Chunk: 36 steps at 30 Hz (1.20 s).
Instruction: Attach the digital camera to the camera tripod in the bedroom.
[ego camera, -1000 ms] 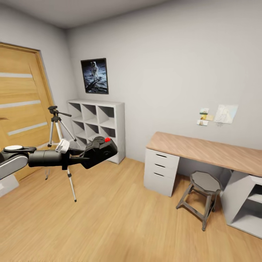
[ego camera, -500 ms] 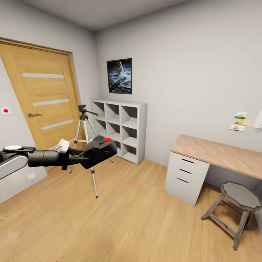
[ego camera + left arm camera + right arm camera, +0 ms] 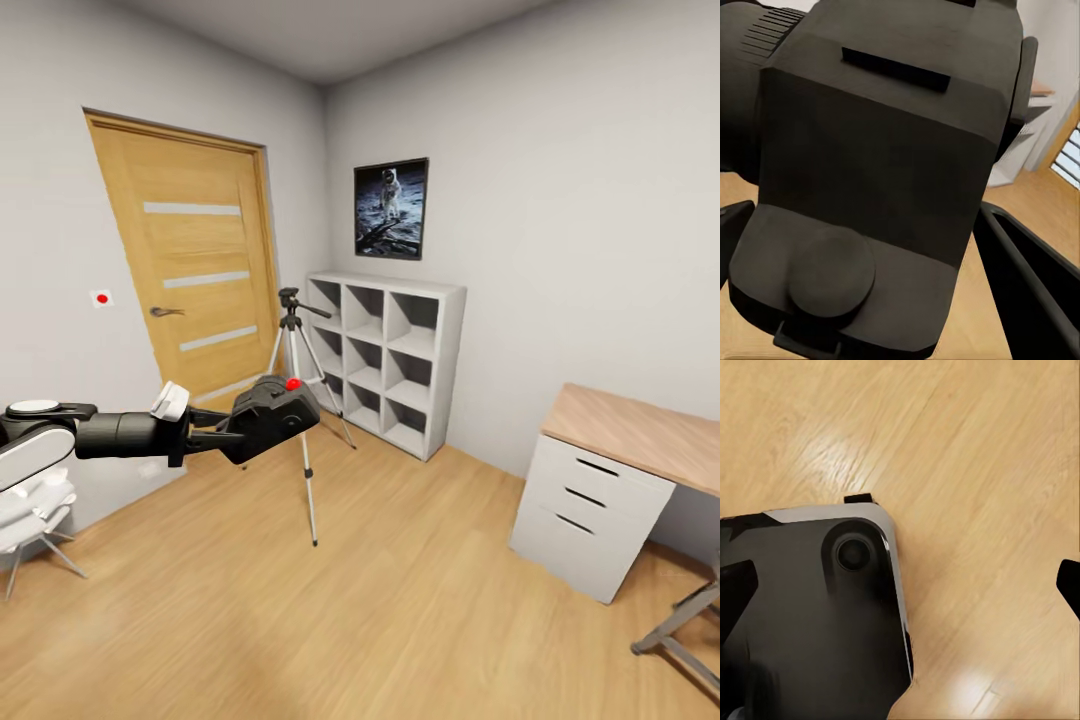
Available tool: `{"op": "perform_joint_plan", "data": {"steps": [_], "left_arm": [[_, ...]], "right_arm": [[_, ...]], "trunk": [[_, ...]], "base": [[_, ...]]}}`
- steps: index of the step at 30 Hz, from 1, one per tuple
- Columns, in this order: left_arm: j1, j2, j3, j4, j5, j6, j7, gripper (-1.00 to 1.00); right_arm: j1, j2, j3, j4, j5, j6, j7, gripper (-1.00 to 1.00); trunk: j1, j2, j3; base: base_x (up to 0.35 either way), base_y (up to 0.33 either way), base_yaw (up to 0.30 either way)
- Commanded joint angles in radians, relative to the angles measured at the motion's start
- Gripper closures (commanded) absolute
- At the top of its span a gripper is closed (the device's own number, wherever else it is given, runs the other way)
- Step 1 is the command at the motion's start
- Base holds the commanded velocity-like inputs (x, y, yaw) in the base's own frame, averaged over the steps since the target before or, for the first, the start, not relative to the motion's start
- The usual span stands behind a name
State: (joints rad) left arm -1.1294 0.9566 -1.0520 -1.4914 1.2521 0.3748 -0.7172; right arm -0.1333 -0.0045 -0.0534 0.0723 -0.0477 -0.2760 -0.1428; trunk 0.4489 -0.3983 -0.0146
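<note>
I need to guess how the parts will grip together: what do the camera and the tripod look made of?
The camera looks like matte black plastic: dull, even faces with no glints. The tripod seems to have thin silver metal legs, pale and slightly shiny, with a black head and joints, probably plastic. Being a render, that is only a guess.

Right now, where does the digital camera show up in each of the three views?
Head view: the digital camera sits left of centre, held out in the left gripper, in front of the camera tripod.
Left wrist view: the camera's dark body takes up most of the picture, close up.
Right wrist view: not in it; the robot's base over the floor.
Shared landmark: the light wood floor.
</note>
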Motion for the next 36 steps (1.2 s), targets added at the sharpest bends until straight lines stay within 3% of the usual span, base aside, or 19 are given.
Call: {"op": "perform_joint_plan", "data": {"steps": [1, 19, 36], "left_arm": [[-0.003, 0.001, -0.003, 0.0, 0.012, 0.007, -0.001, 1.0], [-0.003, 0.001, -0.003, 0.0, 0.012, 0.01, 0.0, 1.0], [-0.003, 0.001, -0.003, 0.001, 0.012, 0.009, 0.001, 1.0]], "right_arm": [[-0.002, 0.0, -0.005, 0.004, -0.005, -0.009, 0.002, -1.0], [-0.002, 0.0, -0.006, 0.004, -0.005, -0.009, 0.0, -1.0], [-0.002, 0.0, -0.006, 0.004, -0.005, -0.009, 0.0, -1.0]], "trunk": [[0.001, -0.002, -0.002], [0.001, -0.002, -0.002], [0.001, -0.002, -0.002]], "base": [[0.293, 0.179, 0.074], [0.326, 0.066, -0.003], [0.303, 0.164, -0.25]]}}
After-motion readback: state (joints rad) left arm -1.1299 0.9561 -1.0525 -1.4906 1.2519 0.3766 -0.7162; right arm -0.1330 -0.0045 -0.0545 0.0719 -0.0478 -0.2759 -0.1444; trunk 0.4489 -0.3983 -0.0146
